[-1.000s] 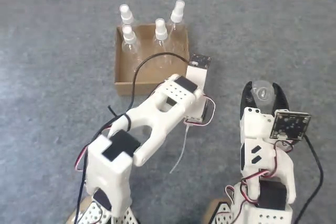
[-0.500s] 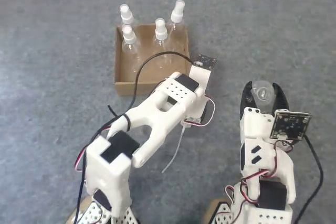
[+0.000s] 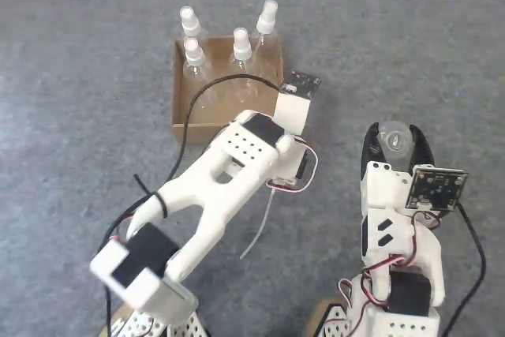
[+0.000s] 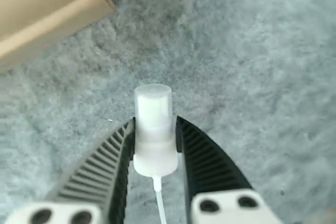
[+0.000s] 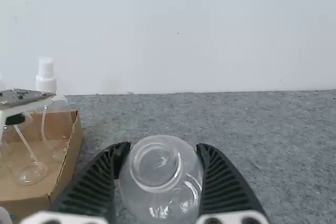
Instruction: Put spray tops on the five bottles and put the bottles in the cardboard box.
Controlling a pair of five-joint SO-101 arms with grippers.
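Step in hand, as we judge it: fitting the last spray top.

The left gripper (image 4: 153, 125) is clenched on the spray top (image 4: 153, 129), with ribbed fingers (image 4: 113, 161) pressed to both sides of its collar. The thin dip tube (image 3: 256, 234) trails from under the wrist toward the arm's base, over the grey carpet (image 3: 79, 155). The right gripper (image 5: 163, 148) grasps the uncapped bottle (image 5: 160, 174) round its body. The bottle is upright with its mouth upward, as far as we can tell, and stands well apart from the left gripper.

To do it well:
- We would turn the left wrist until the tube hangs down, then bring its tip over the bottle mouth.
- We would thread the tube in before lowering the collar.
- The tube is long and looks flexible, so we would approach slowly; a tip caught on the rim would likely bend aside.
- The right arm should keep the bottle still and upright while the top seats.

Around: the cardboard box (image 3: 197, 130) lies near the left gripper, by the box's near right corner. Four capped bottles (image 3: 241, 45) stand in it toward the far wall.

In the way, by our reading:
- that box corner;
- the black cable (image 3: 237, 76) looping over the box;
- the right wrist's camera board (image 3: 436, 187), close beside the bottle.
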